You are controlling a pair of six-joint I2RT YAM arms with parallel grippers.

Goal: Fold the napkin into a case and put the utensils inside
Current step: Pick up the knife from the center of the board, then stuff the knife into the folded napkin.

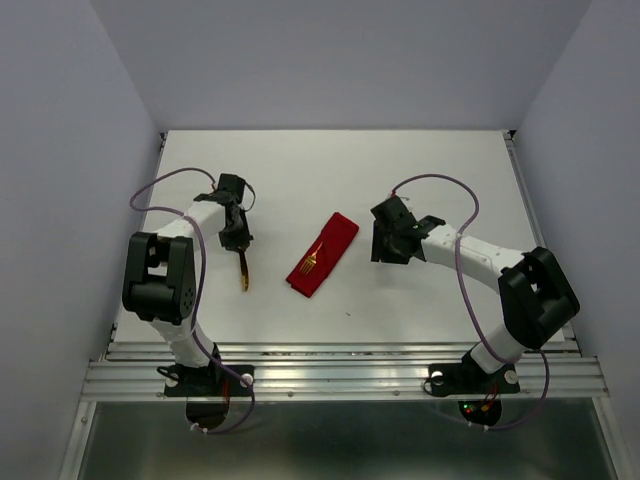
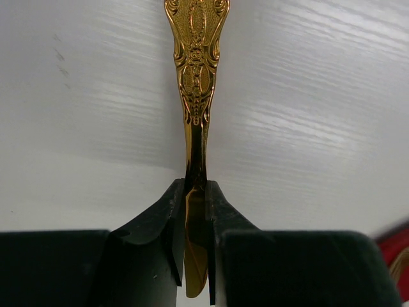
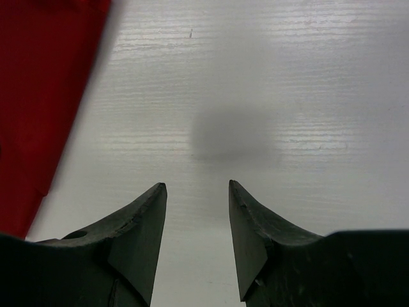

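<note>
Left tool [image 2: 195,192] is clamped on the knife [image 2: 197,96]. Its fingers pinch the smooth blade part edge-on, w/ the ornate handle sticking out ahead. From above, the knife sits toward the left edge of the tabletop [image 1: 440,170], closer to the near edge than the far one. Can't tell if it's off the surface yet.

The case [image 1: 325,252] lies diagonal about mid-tabletop, one end pointing at the near-left corner. The fork [image 1: 311,261] shows on it, tines seemingly toward that end. Whether its handle is tucked inside, can't say.

Right tool [image 3: 198,188] hangs just right of the case, jaws apart, nothing btw them.

Handling, my guess: the knife is stiff, thin, polished metal, so it's slippery and prob. apt to pivot in a two-finger pinch, esp. held off its middle. Flat blade is a better hold than the bumpy handle. The case is soft, light cloth and will likely slide or bunch when the knife's pushed in, so the right tool may have to pin it or lift the open end.
</note>
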